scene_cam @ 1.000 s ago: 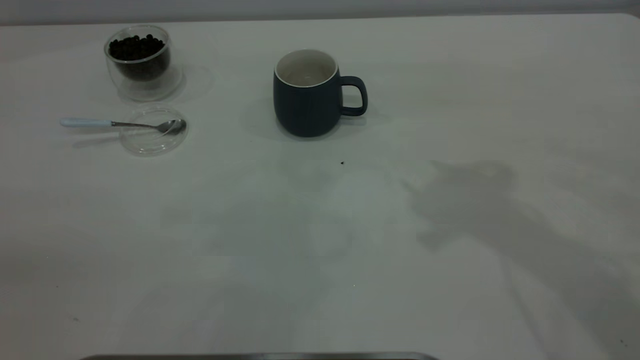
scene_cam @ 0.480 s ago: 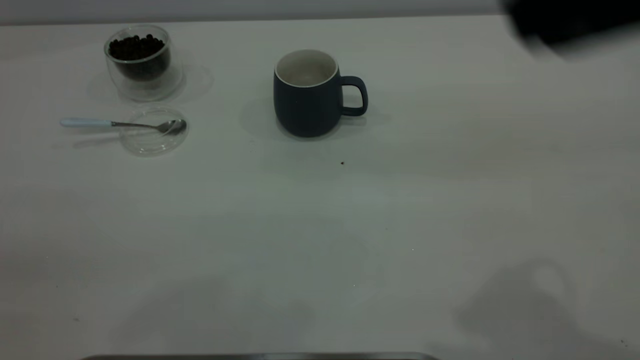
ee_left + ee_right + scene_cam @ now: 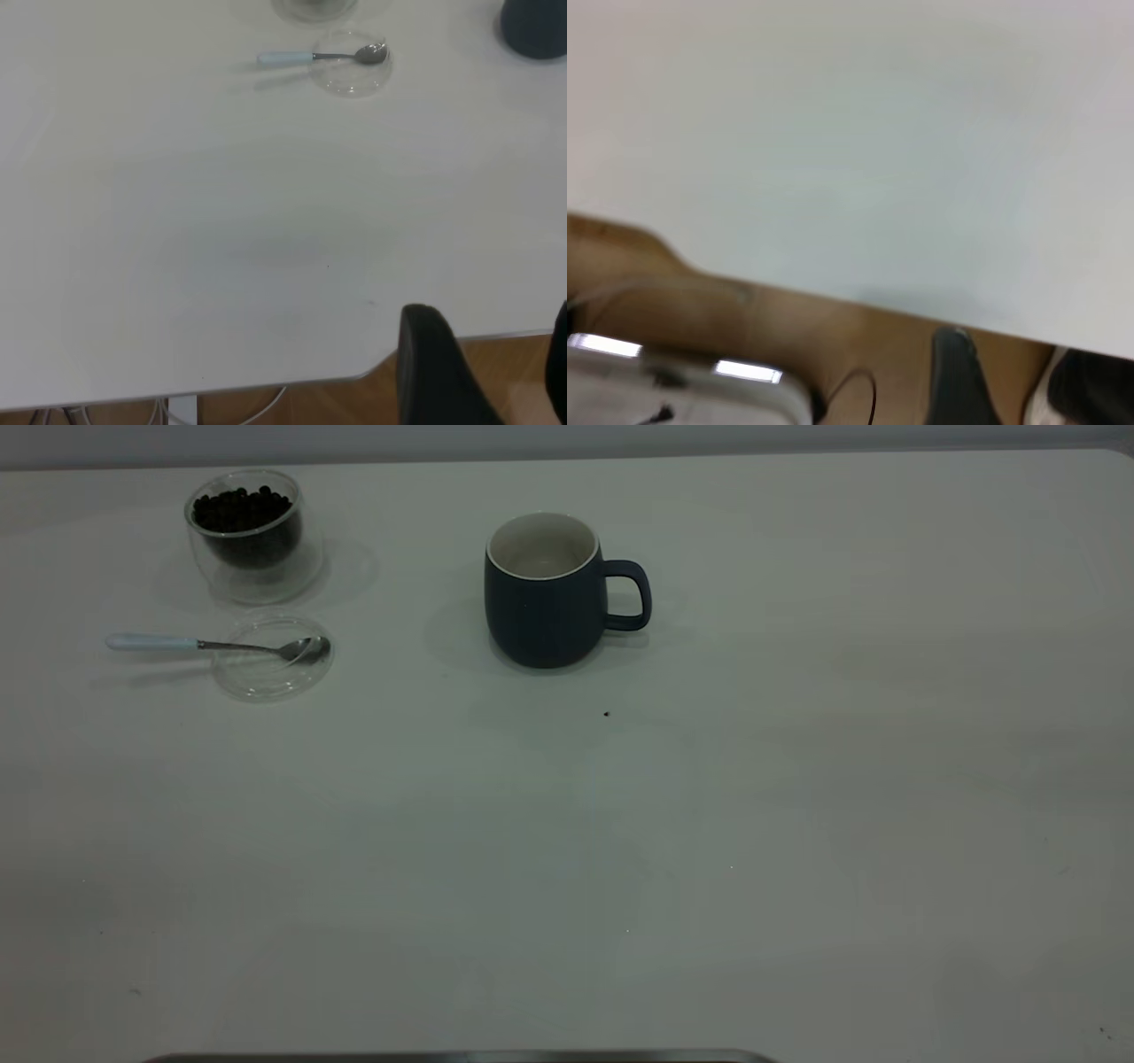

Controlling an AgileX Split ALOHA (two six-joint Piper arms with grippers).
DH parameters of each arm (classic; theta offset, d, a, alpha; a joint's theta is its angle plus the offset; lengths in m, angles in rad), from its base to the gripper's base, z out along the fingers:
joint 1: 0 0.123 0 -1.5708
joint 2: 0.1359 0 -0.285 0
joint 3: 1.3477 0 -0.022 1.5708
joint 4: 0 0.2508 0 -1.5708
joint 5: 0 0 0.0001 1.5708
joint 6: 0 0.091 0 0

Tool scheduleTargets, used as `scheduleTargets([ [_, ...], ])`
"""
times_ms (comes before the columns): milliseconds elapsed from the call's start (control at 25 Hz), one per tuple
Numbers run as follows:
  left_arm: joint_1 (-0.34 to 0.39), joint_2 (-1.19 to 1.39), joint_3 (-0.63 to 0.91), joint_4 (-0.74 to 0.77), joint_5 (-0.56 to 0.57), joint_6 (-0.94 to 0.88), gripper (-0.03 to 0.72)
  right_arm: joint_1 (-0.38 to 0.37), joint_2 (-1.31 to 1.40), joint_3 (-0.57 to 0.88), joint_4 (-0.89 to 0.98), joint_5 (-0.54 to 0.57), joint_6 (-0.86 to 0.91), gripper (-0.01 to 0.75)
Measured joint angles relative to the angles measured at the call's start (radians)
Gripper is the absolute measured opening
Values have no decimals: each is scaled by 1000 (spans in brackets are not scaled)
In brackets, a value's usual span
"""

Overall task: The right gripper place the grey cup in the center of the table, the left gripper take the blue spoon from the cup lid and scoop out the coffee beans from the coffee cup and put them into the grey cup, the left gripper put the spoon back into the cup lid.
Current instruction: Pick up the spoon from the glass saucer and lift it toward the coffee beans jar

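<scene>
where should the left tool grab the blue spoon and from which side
Probably the pale handle of the blue spoon, from above. It juts past the cup lid toward the table's left edge, lying nearly flat, while the bowl rests inside the lid near the coffee cup.

We're looking at a lab-style test bench: a plain off-white desk sitting over a wood-tone floor, with loose cables trailing under its edge

My exterior camera looks steeply down across the counter, my left wrist camera faces the same blue spoon and cup lid from beyond the counter's edge (well back), my right wrist camera sees only bare counter edge.
</scene>
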Motion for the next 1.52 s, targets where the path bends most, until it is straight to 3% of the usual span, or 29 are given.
scheduleTargets([
  [200, 0, 0, 0, 0, 0, 0, 379, -56, -265, 104, -9, -8, 2, 458],
  [520, 0, 0, 0, 0, 0, 0, 379, -191, -528, 118, -8, -7, 2, 458],
  [1520, 0, 0, 0, 0, 0, 0, 379, -196, -529, 118, -6, -6, 2, 458],
])
